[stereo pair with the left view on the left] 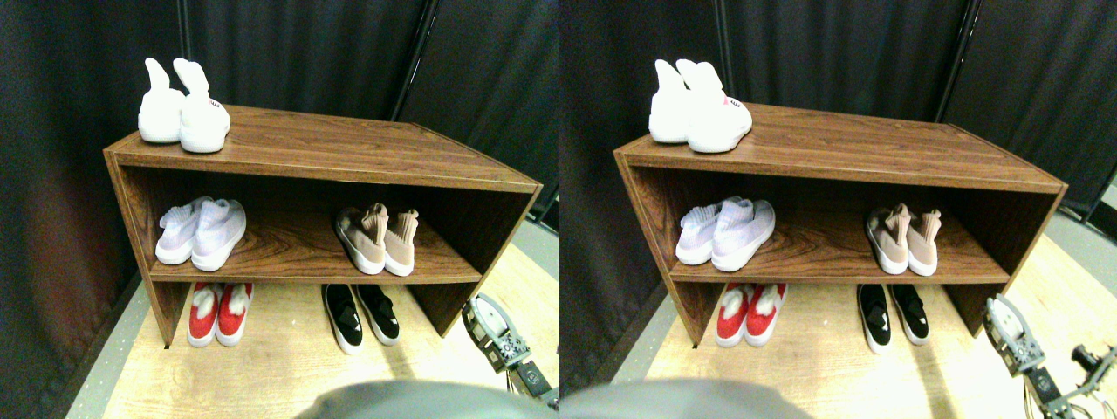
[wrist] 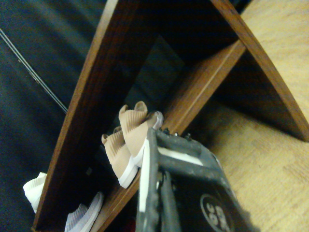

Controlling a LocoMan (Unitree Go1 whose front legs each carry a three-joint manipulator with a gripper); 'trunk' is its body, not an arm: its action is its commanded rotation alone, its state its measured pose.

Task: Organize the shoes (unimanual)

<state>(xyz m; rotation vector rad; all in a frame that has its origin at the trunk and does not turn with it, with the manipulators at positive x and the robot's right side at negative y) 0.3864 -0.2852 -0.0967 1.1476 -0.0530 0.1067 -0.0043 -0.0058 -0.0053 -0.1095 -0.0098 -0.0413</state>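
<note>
The right end effector (stereo pair with the left view on the left: 495, 330) is a dark grey open frame, seemingly pale inside, with small screws.

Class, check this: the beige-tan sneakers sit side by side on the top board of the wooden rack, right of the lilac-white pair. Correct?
Not quite. The beige-tan sneakers sit on the middle shelf, as the stereo pair view shows; the rest holds, with the lilac-white pair to their left.

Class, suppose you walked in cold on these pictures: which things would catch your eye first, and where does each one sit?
First the wooden shoe rack, with an all-white pair on its top at the left. On the middle shelf a pale lilac pair sits left and the beige-tan shoes right; red shoes and black shoes stand on the floor beneath. The right claw hovers low by the rack's right end.
</note>
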